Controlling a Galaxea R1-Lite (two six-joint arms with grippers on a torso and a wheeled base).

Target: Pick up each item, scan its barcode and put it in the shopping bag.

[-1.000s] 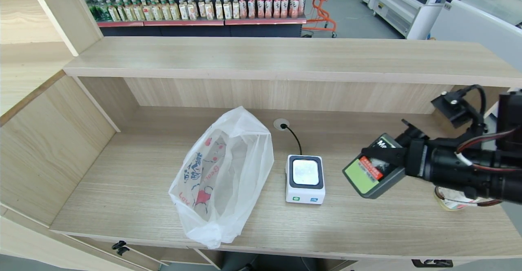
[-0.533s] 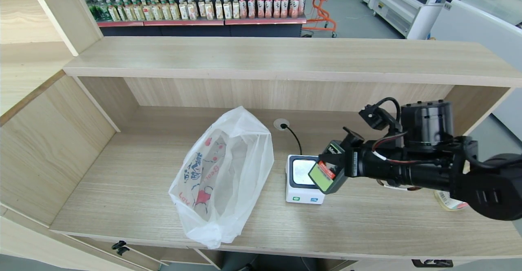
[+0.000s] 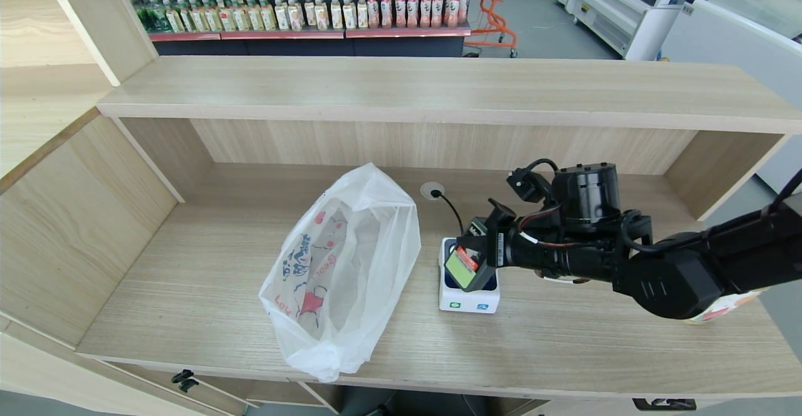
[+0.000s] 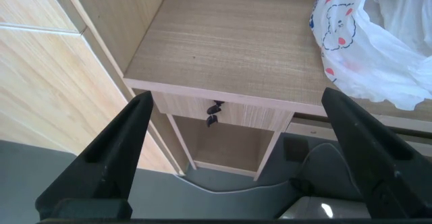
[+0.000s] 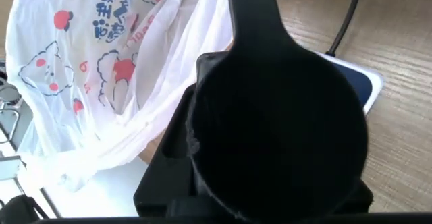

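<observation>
The right gripper (image 3: 481,248) is pinching a dark box (image 3: 465,270) between its fingers and is holding it right over the scanner (image 3: 470,300). The box's green and red label is tilting up toward the head camera, and its lower edge is sitting low over the scanner's window. Whether box and scanner are touching cannot be told. The box is covering most of the window, leaving the scanner's white front with its two small marks showing below it. The right arm is stretching across the counter (image 3: 564,353) from the side of the scanner away from the shopping bag (image 3: 351,259)

The shopping bag is lying slumped just beside the scanner on its other side, not touching it. It is a thin white plastic bag with red and blue cartoon print. A black cable (image 3: 452,212) is running from the back of the scanner to a round grommet (image 3: 432,190) in the counter just behind it. Another item (image 3: 720,306), pale with red print, is standing on the counter well beyond the scanner on the arm's side, mostly hidden under the right arm

The left gripper (image 4: 236,163) is hanging with its fingers spread wide, off the near edge of the counter, on the far side of the bag from the scanner, over a small black drawer handle (image 4: 214,113)
</observation>
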